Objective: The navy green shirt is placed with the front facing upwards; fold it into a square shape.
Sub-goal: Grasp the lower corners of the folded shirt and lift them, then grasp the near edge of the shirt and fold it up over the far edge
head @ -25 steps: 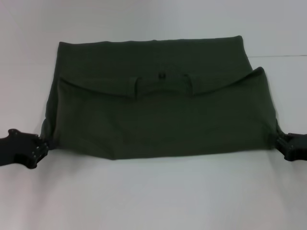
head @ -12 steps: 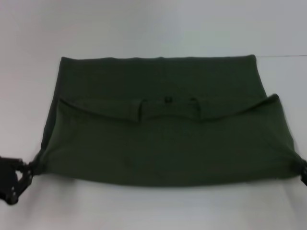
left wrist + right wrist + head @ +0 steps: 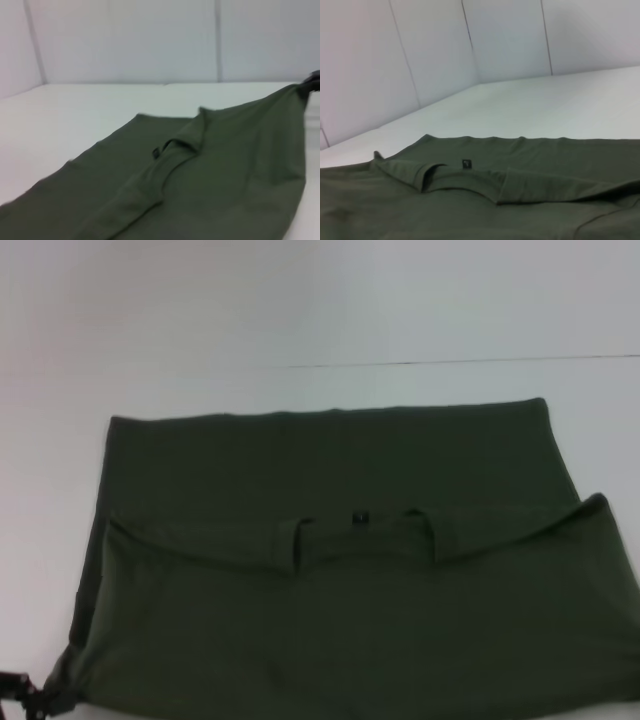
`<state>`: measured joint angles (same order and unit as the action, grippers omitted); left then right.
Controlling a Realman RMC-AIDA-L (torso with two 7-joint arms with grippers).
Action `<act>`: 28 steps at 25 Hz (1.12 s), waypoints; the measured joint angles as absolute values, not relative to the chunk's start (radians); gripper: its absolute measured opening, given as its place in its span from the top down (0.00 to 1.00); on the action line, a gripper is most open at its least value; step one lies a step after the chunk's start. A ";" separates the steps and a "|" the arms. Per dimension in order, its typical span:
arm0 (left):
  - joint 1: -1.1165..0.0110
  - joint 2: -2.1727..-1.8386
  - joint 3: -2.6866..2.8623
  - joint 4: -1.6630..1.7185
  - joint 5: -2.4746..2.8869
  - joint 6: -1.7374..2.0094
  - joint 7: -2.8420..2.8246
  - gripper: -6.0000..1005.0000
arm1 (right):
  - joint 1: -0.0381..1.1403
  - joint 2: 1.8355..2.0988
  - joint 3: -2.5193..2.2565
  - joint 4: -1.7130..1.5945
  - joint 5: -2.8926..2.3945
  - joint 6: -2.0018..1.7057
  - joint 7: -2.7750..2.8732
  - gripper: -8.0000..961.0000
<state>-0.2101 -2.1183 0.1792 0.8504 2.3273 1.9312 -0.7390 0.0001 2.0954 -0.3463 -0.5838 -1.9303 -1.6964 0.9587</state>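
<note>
Lying doubled on the white table [image 3: 200, 330], the navy green shirt [image 3: 340, 620] shows plain back — left pincer [image 3: 25, 695] grips its corner.

navy green shirt [image 3: 340, 600] folded over itself on table [image 3: 300, 310], left pincer [image 3: 15, 695] at its near-left corner

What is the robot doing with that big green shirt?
It is folding the navy green shirt on the white table. The shirt is doubled over, so its plain side faces up and the collar with its small label lies across the middle. The left gripper is at the shirt's near left corner. The right gripper is at the opposite corner, seen only from the left wrist camera. The fold is not a square yet.
</note>
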 joint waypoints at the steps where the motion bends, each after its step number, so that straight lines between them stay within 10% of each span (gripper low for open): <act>1: -0.204 -2.119 0.178 0.856 2.330 1.950 -0.734 0.96 | -0.009 2.095 -0.343 -0.585 -1.938 -1.709 0.952 0.92; 28: -0.257 -2.112 -0.034 0.804 2.316 1.904 -0.849 0.95 | 0.154 2.088 -0.192 -0.724 -1.975 -1.769 1.336 0.92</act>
